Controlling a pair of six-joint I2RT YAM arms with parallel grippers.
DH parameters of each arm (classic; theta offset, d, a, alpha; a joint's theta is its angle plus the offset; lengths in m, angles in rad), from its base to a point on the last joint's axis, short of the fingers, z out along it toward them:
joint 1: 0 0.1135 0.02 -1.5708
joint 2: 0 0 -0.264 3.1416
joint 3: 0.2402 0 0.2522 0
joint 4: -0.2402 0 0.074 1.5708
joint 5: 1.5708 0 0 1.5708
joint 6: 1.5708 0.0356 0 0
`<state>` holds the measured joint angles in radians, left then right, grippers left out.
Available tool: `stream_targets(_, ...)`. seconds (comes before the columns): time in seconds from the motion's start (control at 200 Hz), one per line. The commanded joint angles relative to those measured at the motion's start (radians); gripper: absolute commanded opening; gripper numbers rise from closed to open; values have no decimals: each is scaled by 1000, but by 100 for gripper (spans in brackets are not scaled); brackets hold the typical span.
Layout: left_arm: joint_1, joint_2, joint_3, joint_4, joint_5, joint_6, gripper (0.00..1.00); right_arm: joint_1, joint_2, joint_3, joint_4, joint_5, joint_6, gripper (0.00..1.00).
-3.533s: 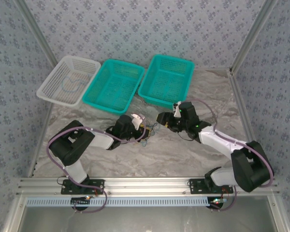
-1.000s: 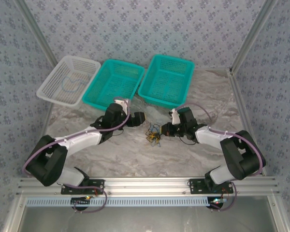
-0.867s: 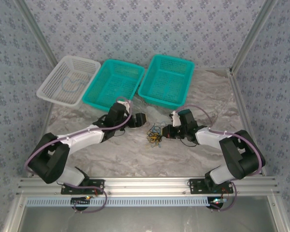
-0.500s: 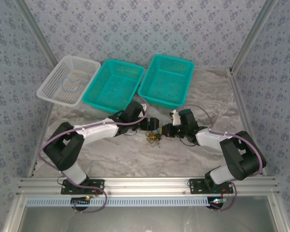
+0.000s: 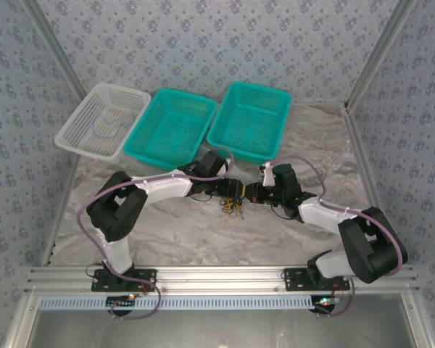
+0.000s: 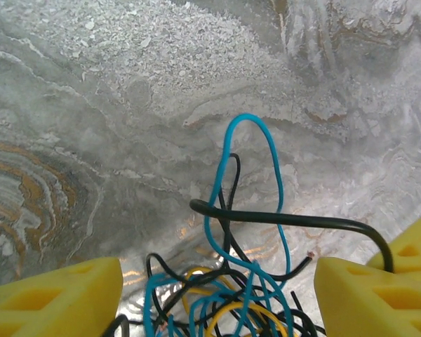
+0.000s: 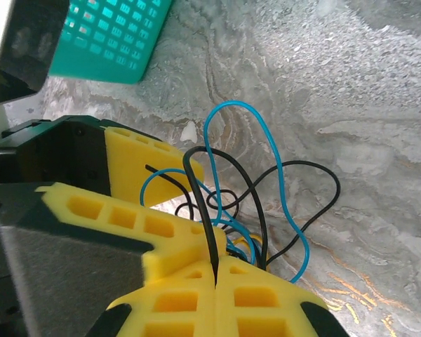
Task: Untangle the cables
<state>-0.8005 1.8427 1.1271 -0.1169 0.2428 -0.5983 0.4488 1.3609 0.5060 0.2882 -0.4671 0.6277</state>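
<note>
The cables (image 5: 233,206) lie tangled mid-table (image 5: 181,233), right between my two claws. My left claw (image 6: 214,291) stands apart, straddling the heap. My right claw (image 7: 216,270) is clamped on a black cable (image 7: 198,203). Baskets (image 5: 172,129) sit behind, well apart. My left wrist view shows a blue loop (image 6: 251,116) lying flat; from the top I can't sort the strands.

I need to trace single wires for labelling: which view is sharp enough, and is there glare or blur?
Top external: even light, sharp, but the cables are a tiny knot, strands inseparable. Left wrist: blue loop crisp; table glints beneath the tangle. Right wrist: wires sharp; the yellow fingers up close slightly soft.
</note>
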Motion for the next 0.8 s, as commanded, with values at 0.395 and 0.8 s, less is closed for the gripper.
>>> stream_targets(0.395,-7,126,52,-78,-18,57,59,-37,-120,19,61,-8,48,0)
stream_targets(0.8,-7,140,58,-57,31,81,41,-60,-218,56,25,31,73,0)
